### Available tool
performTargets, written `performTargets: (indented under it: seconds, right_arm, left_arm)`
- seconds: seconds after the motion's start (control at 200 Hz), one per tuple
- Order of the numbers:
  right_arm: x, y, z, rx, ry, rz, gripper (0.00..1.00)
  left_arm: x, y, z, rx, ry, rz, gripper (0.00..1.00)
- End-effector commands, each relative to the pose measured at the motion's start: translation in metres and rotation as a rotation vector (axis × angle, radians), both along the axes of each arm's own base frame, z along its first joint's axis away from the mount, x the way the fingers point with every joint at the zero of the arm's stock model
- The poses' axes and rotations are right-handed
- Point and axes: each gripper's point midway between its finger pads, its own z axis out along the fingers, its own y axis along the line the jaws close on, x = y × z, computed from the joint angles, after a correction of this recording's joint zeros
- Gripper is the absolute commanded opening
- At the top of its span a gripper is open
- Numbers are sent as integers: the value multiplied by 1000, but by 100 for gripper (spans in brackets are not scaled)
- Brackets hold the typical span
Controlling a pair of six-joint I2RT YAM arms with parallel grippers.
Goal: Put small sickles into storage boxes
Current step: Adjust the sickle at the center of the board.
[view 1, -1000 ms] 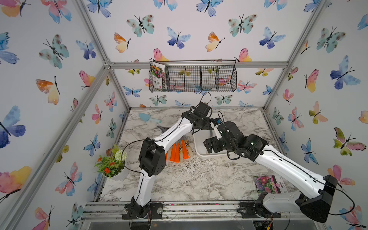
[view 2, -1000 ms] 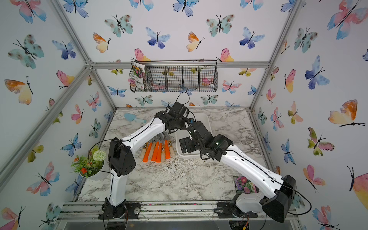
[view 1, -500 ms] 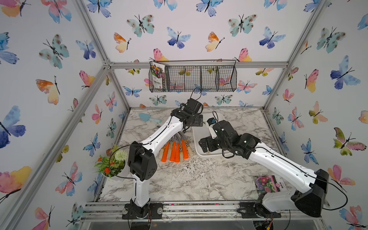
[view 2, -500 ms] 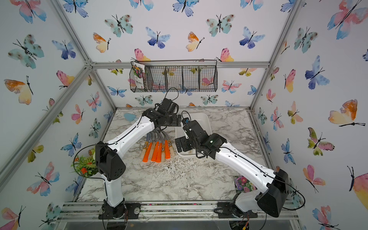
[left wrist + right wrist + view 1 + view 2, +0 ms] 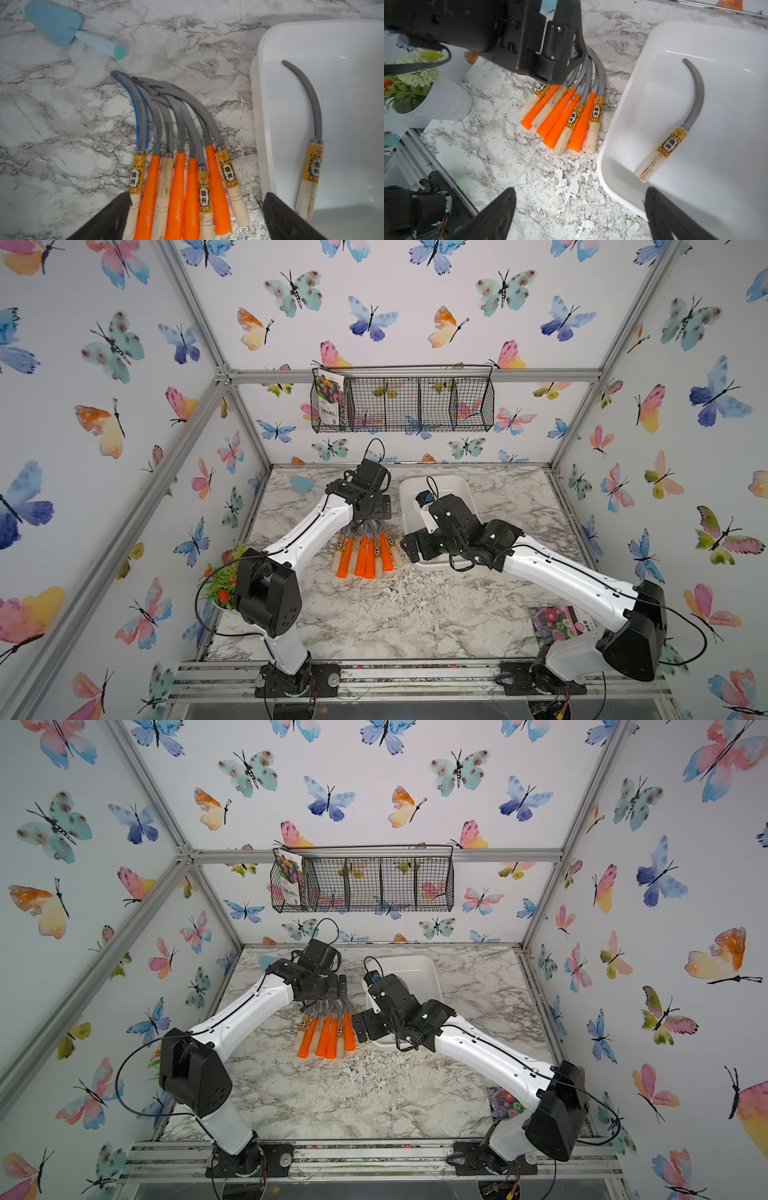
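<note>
Right wrist view: right gripper [image 5: 579, 190] spread wide, empty, at near corner of white storage tray [image 5: 629, 116]. Inside tray, one wood-handled sickle [image 5: 671, 143]. Just beside tray, fanned small sickles [image 5: 564, 116], with left gripper [image 5: 197, 196] wide and empty above them. Farther from tray, light blue trowel [image 5: 62, 27].

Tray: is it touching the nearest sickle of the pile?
Apart. The left wrist view shows a strip of marble between the tray rim and the nearest sickle.
</note>
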Motion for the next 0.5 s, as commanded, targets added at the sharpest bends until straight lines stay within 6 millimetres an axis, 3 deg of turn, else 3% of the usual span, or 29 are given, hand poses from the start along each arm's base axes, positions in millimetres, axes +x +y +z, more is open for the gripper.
performTargets:
  seconds: [0.0,0.491]
  right_arm:
    - [-1,18,12,55,-9,35,98]
    - [-19,53,-8,65,24,127,98]
  left_arm:
    - [-12,10,2,-14,8,7,98]
    - [-51,57,-47,-32,106,50,99]
